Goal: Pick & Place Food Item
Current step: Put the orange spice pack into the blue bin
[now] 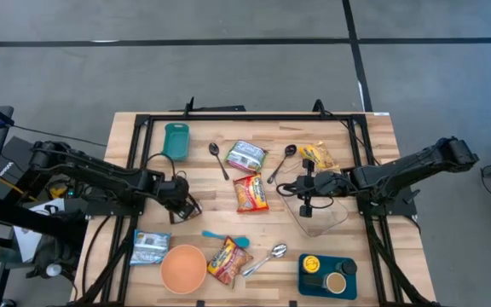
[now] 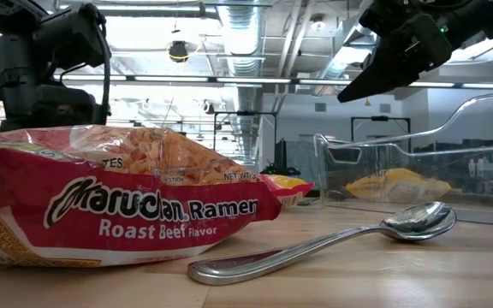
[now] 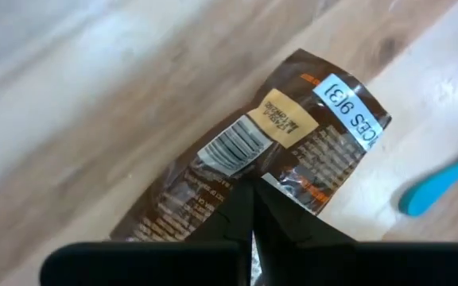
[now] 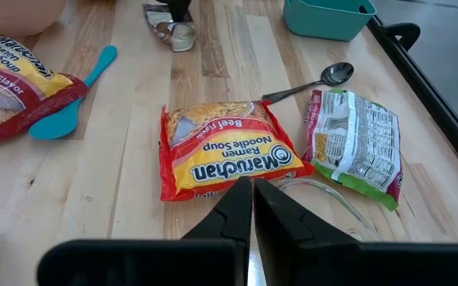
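A crumpled brown snack packet [image 3: 293, 143] with a barcode label is at the table's left middle, and my left gripper [image 3: 252, 199] is shut on it; the high view shows the gripper [image 1: 190, 207] there. My right gripper [image 4: 253, 195] hangs shut with nothing in it, above the rim of a clear plastic container [image 1: 318, 213] right of centre. Just beyond its fingertips a yellow-and-red Maruchan ramen packet [image 4: 221, 155] lies flat on the wood. Beside that lies a green-and-white packet [image 4: 356, 143]. My left gripper pinches the brown packet between its two shut fingers at the crumpled edge [image 3: 233, 187] nearest them. The fingers slant steeply down from above. The packet is below them with its foil inside showing [image 4: 172, 33]; whether its low end rests on the table I cannot tell.
Near the front edge are a Roast Beef ramen packet [image 1: 228, 258], an orange bowl [image 1: 183, 267], a blue-white packet [image 1: 150, 247], a teal spoon [image 1: 226, 239], a metal spoon [image 1: 267, 258] and a blue tray [image 1: 326, 275]. At the back are a teal bin [image 1: 176, 141], two spoons and a yellow packet [image 1: 318, 156].
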`<move>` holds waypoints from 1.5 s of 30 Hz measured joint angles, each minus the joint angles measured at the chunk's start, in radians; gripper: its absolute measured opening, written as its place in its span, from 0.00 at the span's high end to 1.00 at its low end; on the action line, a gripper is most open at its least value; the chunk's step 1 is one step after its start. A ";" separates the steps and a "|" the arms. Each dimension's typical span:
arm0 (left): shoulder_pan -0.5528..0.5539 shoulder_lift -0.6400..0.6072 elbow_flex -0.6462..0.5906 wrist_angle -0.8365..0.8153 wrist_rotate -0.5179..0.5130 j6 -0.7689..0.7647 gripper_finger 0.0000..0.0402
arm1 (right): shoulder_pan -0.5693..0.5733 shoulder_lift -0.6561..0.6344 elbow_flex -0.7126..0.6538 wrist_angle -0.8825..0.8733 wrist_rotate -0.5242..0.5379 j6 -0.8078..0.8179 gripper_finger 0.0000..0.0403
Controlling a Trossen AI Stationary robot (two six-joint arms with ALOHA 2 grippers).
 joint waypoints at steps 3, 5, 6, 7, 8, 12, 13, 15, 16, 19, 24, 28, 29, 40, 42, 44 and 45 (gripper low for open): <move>0.000 0.000 0.000 0.010 -0.035 0.000 1.00 | 0.000 0.000 0.000 0.000 0.000 0.000 0.98; 0.000 0.000 0.000 0.026 -0.055 0.001 1.00 | 0.000 0.000 0.000 0.000 0.000 0.000 0.98; 0.000 0.000 0.000 0.035 -0.063 0.011 1.00 | 0.000 0.000 0.000 0.000 0.000 0.000 0.98; 0.000 0.000 0.000 0.047 -0.071 0.022 1.00 | 0.000 0.000 0.000 0.000 0.000 0.000 0.98; 0.000 0.000 0.000 0.064 -0.078 0.034 1.00 | 0.000 0.000 0.000 0.000 0.000 0.001 0.98; 0.001 0.000 0.000 0.119 -0.097 0.044 1.00 | 0.000 0.000 0.000 0.000 0.000 0.002 0.98; 0.001 0.000 0.000 0.125 -0.098 0.039 1.00 | 0.000 0.000 0.000 0.000 0.000 0.002 0.98; 0.001 0.000 0.000 0.122 -0.099 0.003 1.00 | 0.000 0.000 0.000 0.000 0.000 0.002 0.98; 0.001 -0.003 0.000 0.118 -0.100 -0.024 1.00 | 0.000 0.000 0.000 0.000 0.000 0.002 0.98; 0.001 -0.015 0.000 0.112 -0.100 -0.096 1.00 | 0.000 0.000 0.000 0.000 0.000 0.002 0.98; 0.001 -0.065 0.000 0.060 -0.100 -0.166 1.00 | 0.000 0.000 0.000 -0.001 0.000 0.002 0.98; 0.001 -0.123 0.000 -0.032 -0.100 -0.237 1.00 | 0.000 0.000 0.000 -0.005 0.000 0.002 0.98; 0.001 -0.135 0.000 -0.056 -0.100 -0.257 1.00 | 0.000 0.000 0.000 -0.008 0.000 0.002 0.98; 0.001 -0.181 0.000 -0.239 -0.100 -0.387 1.00 | 0.000 0.000 0.000 -0.021 0.000 0.001 0.98; 0.001 -0.181 0.000 -0.243 -0.100 -0.392 1.00 | 0.000 0.000 0.000 -0.022 0.000 0.001 0.98; 0.001 -0.181 0.000 -0.276 -0.100 -0.429 1.00 | 0.000 0.000 0.000 -0.022 0.000 0.001 0.98; 0.001 -0.181 0.000 -0.301 -0.098 -0.443 1.00 | 0.000 0.000 0.000 -0.022 0.000 0.001 0.98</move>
